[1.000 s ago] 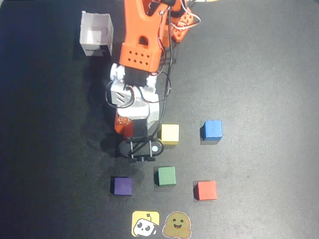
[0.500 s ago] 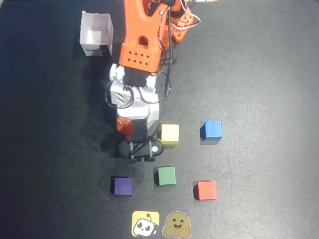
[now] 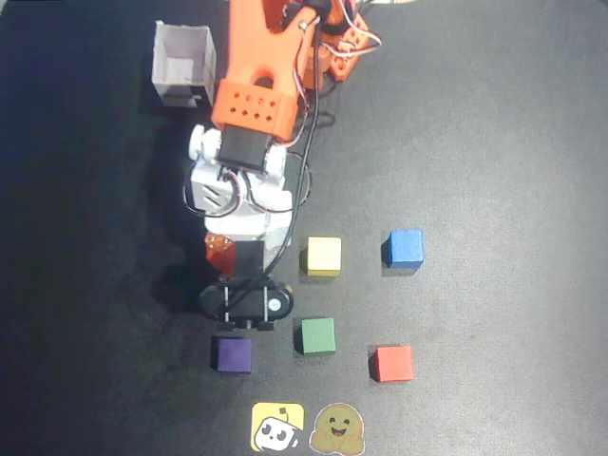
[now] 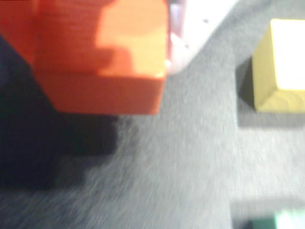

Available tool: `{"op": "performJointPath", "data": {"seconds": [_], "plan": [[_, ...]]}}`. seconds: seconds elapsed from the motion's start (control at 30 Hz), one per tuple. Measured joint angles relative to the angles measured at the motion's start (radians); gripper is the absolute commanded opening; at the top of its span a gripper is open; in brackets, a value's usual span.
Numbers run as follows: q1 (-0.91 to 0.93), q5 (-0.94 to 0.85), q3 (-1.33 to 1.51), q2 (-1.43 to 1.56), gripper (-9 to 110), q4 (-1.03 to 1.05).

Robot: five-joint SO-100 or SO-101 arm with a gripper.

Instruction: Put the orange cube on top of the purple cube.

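The orange cube (image 3: 220,252) is partly visible under the arm in the overhead view. It fills the top left of the wrist view (image 4: 100,47). My gripper (image 3: 224,256) is shut on it, with one white finger (image 4: 190,28) against its right face. The cube hangs above the dark mat and casts a shadow below it. The purple cube (image 3: 232,354) sits on the mat just below the wrist camera housing (image 3: 245,302) in the overhead view. It is out of the wrist view.
A yellow cube (image 3: 324,256) (image 4: 281,67) lies right of the gripper, with a green cube (image 3: 317,334) (image 4: 281,222) below it. A blue cube (image 3: 405,247) and a red cube (image 3: 390,363) lie farther right. A white box (image 3: 184,65) stands top left, and two stickers (image 3: 277,427) near the bottom edge.
The arm has swung left and slightly down the overhead view with the orange cube, away from the yellow cube and closer to the purple cube.
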Motion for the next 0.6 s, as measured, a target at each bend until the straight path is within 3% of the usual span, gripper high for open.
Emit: {"op": "performJointPath", "data": {"seconds": [0.6], "plan": [[-0.031, 0.155, -0.351, -0.273, 5, 0.017]]}}
